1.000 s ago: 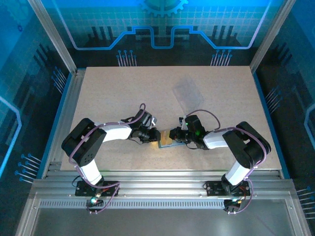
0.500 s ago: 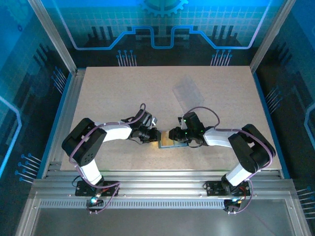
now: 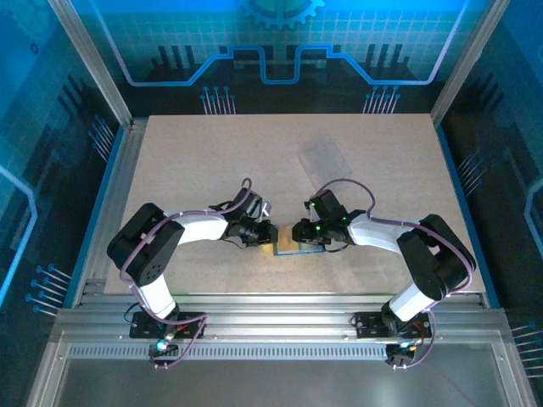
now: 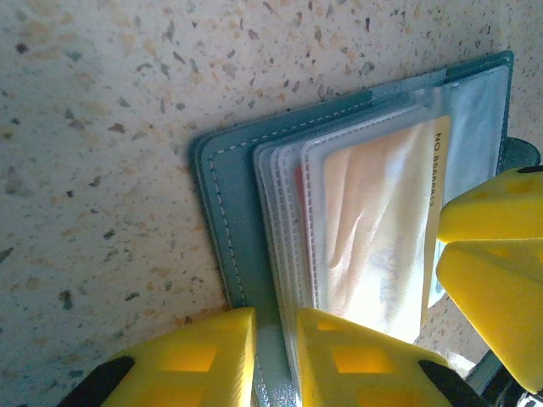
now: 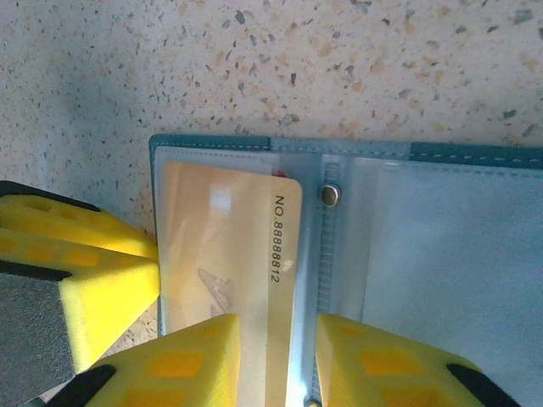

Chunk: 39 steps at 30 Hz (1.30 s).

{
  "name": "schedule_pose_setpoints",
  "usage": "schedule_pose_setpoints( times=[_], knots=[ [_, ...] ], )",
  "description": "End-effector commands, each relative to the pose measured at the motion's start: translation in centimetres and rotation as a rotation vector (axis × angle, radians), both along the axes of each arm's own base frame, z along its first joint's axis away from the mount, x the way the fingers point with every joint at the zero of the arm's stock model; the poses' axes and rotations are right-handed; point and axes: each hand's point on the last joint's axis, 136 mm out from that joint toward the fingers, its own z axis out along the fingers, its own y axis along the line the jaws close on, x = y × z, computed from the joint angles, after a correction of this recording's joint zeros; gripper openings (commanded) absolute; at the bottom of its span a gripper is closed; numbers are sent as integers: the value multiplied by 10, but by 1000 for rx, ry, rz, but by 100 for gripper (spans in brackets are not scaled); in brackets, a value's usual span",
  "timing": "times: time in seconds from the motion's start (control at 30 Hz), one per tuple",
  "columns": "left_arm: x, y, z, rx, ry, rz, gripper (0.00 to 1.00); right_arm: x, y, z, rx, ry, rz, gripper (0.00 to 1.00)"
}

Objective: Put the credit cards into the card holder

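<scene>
Teal-grey folding card holder (image 4: 222, 222) lies opened flat on the speckled beige table (image 3: 212, 153), at the near middle where my two arms meet. I judge that spot suits both arms, since each reaches it without crossing the other. The clear plastic rectangular tray (image 3: 321, 157) sits well apart toward the far side, out of the work.

The left gripper (image 4: 276, 331) is clenched on the left edge of the card holder. Its yellow fingers (image 4: 195, 360) are almost together, with the teal cover edge between them. I read this as an anchor, so the card holder cannot slide or fold shut while a card goes in.

The right gripper (image 5: 278, 339) hovers over the left leaf with its jaws a little apart and nothing pinched. The card's printed edge shows flat through the gap.

The yellow-orange rectangular credit card (image 5: 221, 246), with a number printed along one long side, lies under the clear sleeve of that leaf. Its rounded corner is just short of the sleeve's top seam, so I judge it nearly or wholly seated. I cannot tell whether the right fingertips touch it.

Behind it a thin red sliver (image 4: 299, 182) peeps from a deeper sleeve, likely the other card already pocketed. A small metal snap stud (image 5: 329, 196) marks the spine just beside the credit card.
</scene>
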Motion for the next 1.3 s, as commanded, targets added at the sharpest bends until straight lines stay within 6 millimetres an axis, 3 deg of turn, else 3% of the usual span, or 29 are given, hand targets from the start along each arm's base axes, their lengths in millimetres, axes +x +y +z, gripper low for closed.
schedule_pose_setpoints(
  times=[0.0, 0.47, 0.63, 0.83, 1.07, 1.17, 1.27],
  knots=[
    [-1, -5, 1, -12, 17, -12, 21, 1, 3, 4, -23, -11, 17, 27],
    [-1, -6, 3, -18, 14, -13, 21, 7, 25, 0, 33, 7, 53, 22],
    [-1, -6, 2, -16, 16, -14, 21, 6, 28, 18, 29, -58, 83, 23],
    [-2, -6, 1, -18, 19, -14, 21, 7, -14, 45, -228, -175, 32, 37],
    [-2, -7, 2, -26, 22, -11, 21, -4, -70, 30, -596, -200, -1, 55],
    [-2, -8, 2, -28, 24, -13, 21, -9, -76, 14, -692, -185, 14, 57],
    [-2, -8, 1, -29, 27, -12, 21, -3, -69, 13, -748, -209, 12, 59]
  ],
)
